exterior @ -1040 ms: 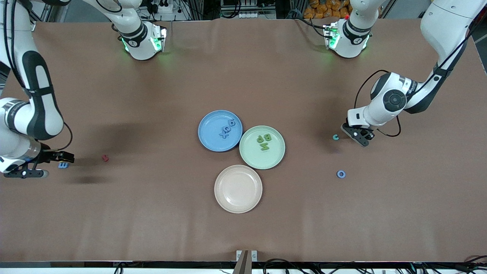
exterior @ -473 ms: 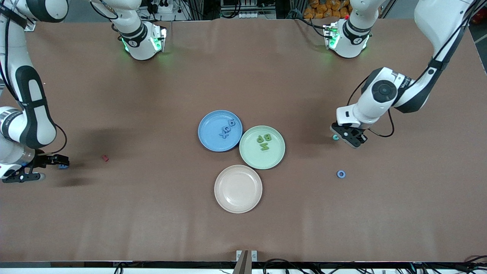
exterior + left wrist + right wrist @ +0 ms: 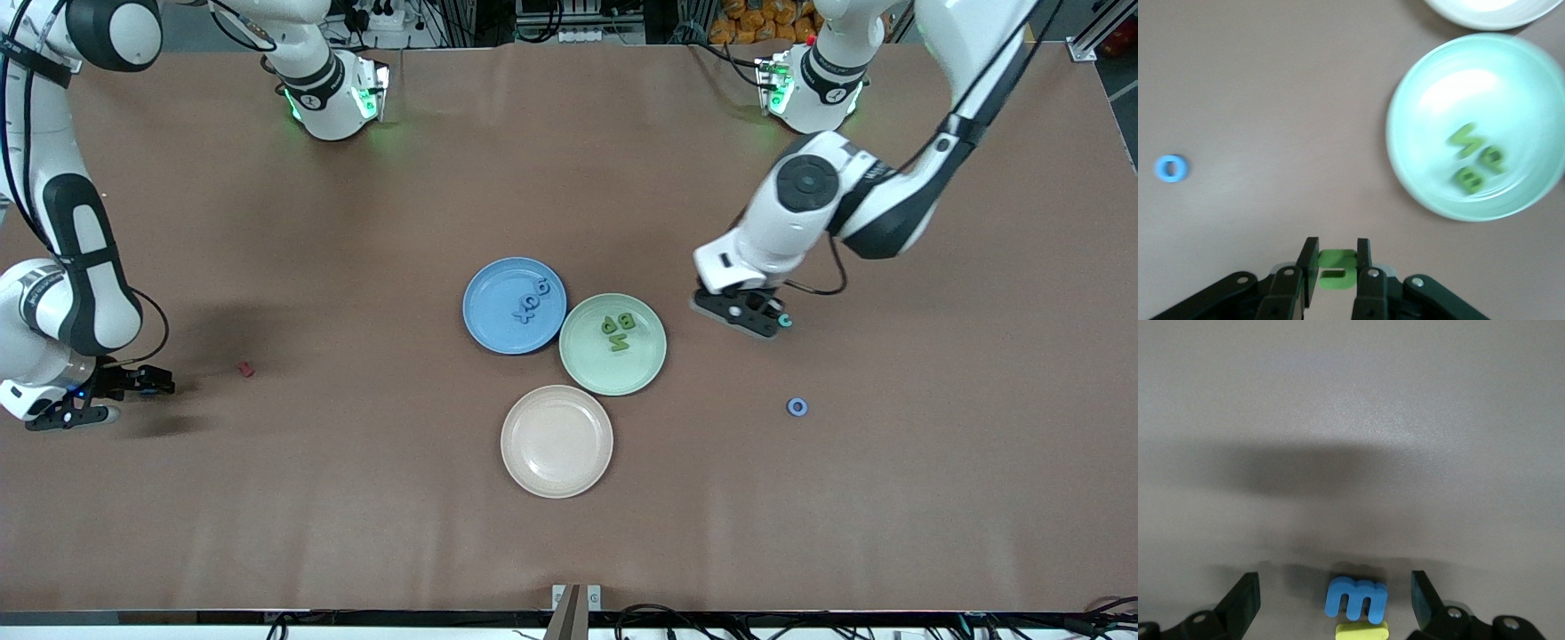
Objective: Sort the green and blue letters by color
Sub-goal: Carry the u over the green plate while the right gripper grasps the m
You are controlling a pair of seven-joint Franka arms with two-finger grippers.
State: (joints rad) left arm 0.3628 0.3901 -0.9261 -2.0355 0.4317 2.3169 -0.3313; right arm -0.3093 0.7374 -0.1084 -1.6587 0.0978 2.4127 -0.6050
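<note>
**Green letter held aloft, blue letter between open fingers**

Blue plate (image 3: 514, 305) holds blue letters (image 3: 530, 300); touching it, green plate (image 3: 613, 343) holds green letters (image 3: 619, 331); the left gripper (image 3: 1335, 272), over bare table beside the green plate, pinches a green letter (image 3: 1337, 269); the right gripper (image 3: 1335, 603), at the right arm's end, stands wide around a blue m (image 3: 1355, 598) just beside a yellow piece (image 3: 1362, 631); a blue ring (image 3: 797, 406) lies apart.

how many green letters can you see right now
4. Three lie together on the green plate: B, P and N. The fourth green letter is pinched in the left claw, over bare table beside that plate.
</note>
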